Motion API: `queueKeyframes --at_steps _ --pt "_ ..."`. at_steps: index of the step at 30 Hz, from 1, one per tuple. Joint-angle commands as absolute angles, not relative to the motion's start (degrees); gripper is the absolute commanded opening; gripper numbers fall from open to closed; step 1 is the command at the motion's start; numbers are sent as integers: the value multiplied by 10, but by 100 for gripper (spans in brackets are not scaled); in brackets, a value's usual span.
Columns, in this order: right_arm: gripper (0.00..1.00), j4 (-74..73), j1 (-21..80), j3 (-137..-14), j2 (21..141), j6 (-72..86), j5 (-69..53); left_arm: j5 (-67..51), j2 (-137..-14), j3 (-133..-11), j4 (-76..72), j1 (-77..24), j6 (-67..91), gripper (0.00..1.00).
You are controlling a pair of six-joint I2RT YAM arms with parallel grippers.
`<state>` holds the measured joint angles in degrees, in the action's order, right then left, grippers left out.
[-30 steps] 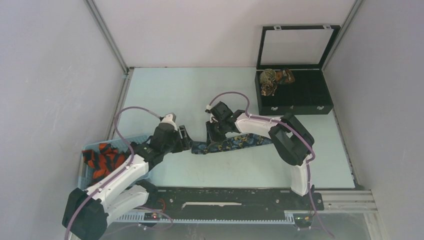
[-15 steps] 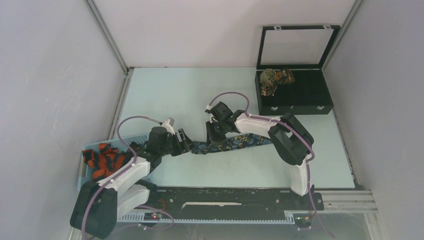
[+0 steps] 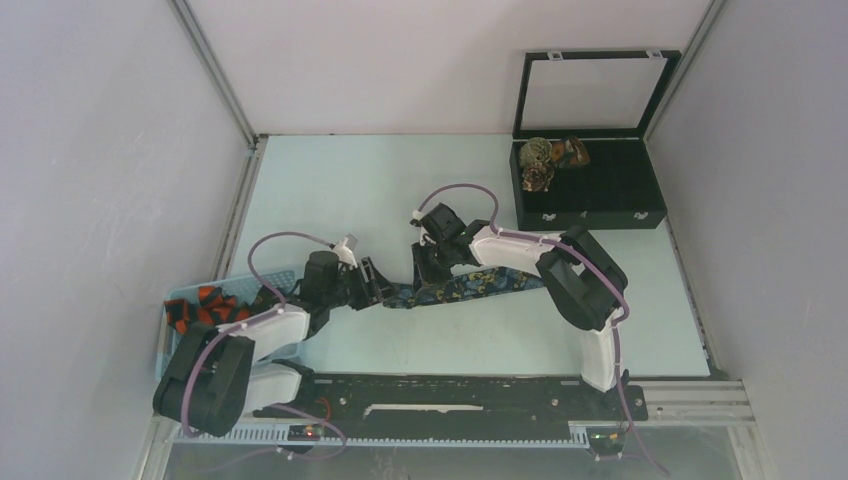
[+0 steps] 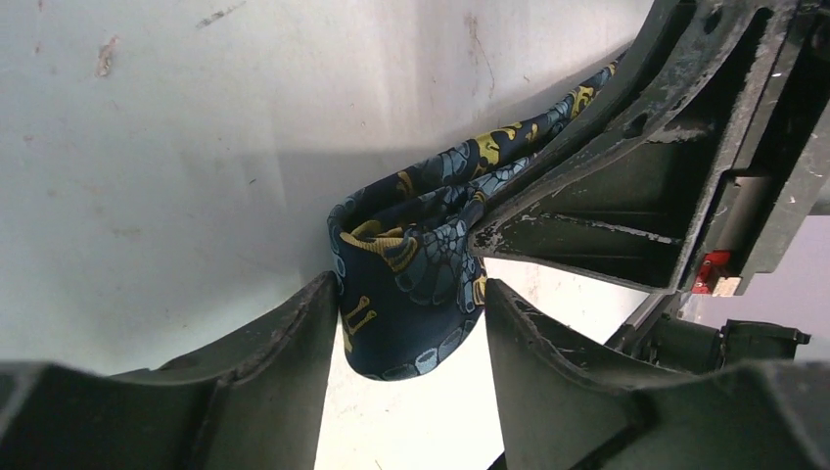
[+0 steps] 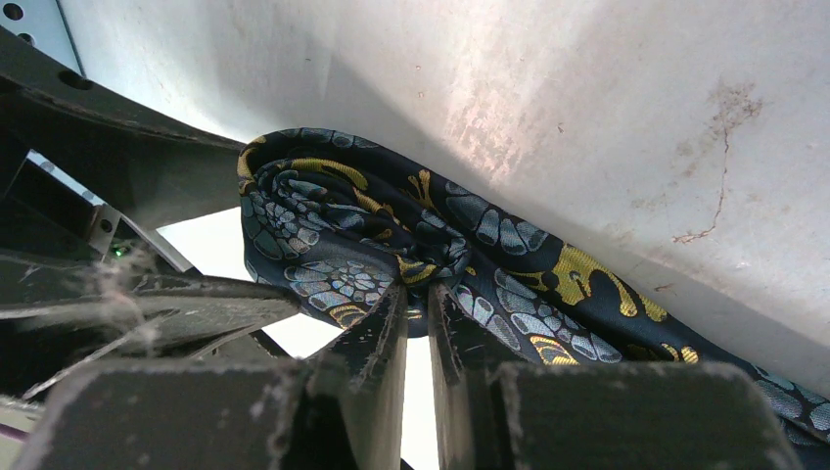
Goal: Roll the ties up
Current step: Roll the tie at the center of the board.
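Lying across the middle of the worktop (image 3: 350, 190), the navy tie (image 3: 470, 285) with its yellow and blue figures runs from below the right arm leftward to the left hand (image 3: 375, 285). Its left end is folded over on itself into a loose loop.

From the left wrist, that loop sits between the left hand's fingers (image 4: 294, 333), which stand apart on either side of it. Both touch the cloth at its edges. Whether they squeeze it or only flank it, I cannot tell.

The right hand (image 3: 432, 270) comes down on the tie just right of the fold. From its wrist, the two fingers (image 5: 377, 323) are almost together and pinch a bunched ridge of the cloth. The folded part bulges above them, and the rest of the tie trails off to the lower right, flat on the worktop.

At the far right corner stands a black box (image 3: 590, 215), its lid raised upright. Two or three coils (image 3: 540, 165) lie in its left compartments.

At the near left edge, a pale blue basket (image 3: 195, 290) holds a heap of orange-and-black ties (image 3: 205, 308), partly hidden by the left arm.
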<state>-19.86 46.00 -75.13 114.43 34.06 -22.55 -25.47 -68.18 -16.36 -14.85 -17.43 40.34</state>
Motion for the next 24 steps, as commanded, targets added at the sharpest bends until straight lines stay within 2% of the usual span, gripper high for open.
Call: queueKeyframes --at_steps 1,6,11,18,24 --pt "15 -197 460 -753 1157 333 -220 -282 -703 -156 -209 -169 417 58" --pt "16 -196 458 -753 1157 334 -219 -289 -721 -154 -230 -170 429 50" --pt "17 -185 456 -752 1153 339 -226 -296 -738 -165 -241 -170 437 33" --pt "22 -212 448 -782 1125 332 -220 -281 -735 -176 -228 -174 441 20" --pt "23 -222 452 -783 1097 335 -217 -227 -699 -212 -132 -192 419 15"
